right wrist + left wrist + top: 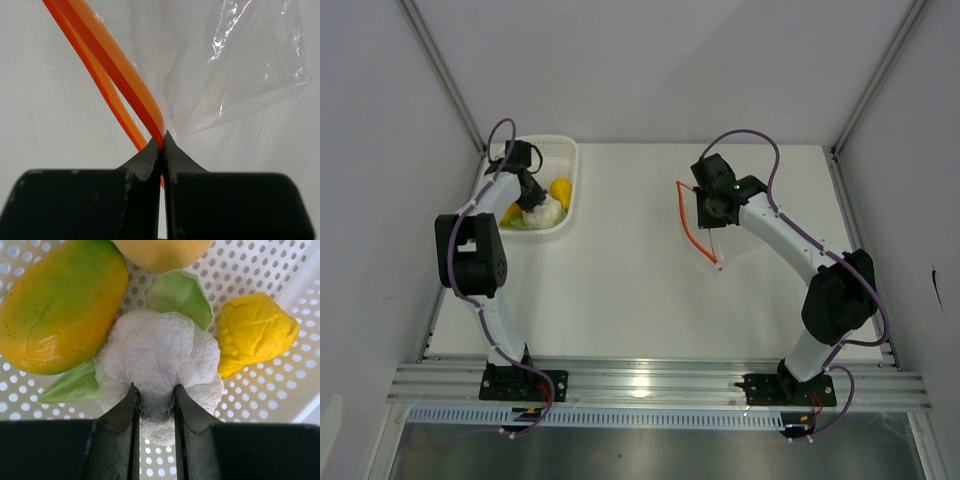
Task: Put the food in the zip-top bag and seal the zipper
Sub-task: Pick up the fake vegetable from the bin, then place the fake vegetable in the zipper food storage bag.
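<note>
White cauliflower (157,352) pinched at lower lobe by left tool (155,388), frame centre; shallow bite could slip on lift; right tool (162,136) clamped zipper (107,65); zip-top bag (240,75) mouth could sag shut.

L hand (535,200) in basket (563,148) w/ food (561,190); R hand (712,215) at orange zipper (690,236).
</note>
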`<move>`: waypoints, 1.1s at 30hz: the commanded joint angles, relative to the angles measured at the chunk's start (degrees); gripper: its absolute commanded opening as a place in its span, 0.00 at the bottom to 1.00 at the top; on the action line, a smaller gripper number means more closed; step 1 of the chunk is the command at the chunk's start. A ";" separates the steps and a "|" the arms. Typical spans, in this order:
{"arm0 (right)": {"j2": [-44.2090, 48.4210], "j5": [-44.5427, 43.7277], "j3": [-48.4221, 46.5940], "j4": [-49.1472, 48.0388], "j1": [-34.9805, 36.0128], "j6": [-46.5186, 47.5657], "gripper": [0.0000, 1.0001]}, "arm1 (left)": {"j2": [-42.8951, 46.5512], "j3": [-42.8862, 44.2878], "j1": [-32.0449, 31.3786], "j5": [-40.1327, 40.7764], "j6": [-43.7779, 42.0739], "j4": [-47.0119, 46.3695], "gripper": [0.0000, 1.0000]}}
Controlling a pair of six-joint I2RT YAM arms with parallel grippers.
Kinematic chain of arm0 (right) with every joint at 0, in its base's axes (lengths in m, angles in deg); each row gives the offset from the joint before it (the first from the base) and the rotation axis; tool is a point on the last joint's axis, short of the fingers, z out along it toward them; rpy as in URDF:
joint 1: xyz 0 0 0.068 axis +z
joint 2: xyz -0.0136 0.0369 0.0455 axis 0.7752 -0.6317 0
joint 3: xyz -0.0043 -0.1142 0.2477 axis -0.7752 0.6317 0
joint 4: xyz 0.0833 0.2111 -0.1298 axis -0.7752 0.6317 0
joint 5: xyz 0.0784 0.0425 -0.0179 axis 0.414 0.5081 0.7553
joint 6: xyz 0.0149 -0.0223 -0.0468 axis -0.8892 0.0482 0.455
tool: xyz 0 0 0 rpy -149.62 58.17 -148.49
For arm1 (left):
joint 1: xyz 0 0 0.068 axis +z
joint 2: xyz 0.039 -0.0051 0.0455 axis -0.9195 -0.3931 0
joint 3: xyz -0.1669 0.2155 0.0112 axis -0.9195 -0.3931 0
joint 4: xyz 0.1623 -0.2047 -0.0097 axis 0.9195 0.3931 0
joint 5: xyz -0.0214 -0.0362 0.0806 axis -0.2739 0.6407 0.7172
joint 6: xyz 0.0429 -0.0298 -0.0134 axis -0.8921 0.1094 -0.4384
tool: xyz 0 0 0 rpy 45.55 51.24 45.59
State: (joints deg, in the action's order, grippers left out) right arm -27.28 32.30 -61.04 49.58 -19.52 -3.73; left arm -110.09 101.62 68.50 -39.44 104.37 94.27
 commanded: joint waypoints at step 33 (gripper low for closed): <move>2.57 7.40 -1.81 1.83 -1.08 -4.30 0.00 | 42.66 -29.02 -28.61 -34.68 6.45 -40.34 0.01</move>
State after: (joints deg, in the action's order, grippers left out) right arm -27.15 36.45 -61.06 50.33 -20.32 -6.72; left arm -68.49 74.75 42.78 -65.40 107.78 70.27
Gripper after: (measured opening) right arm 0.003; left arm 0.322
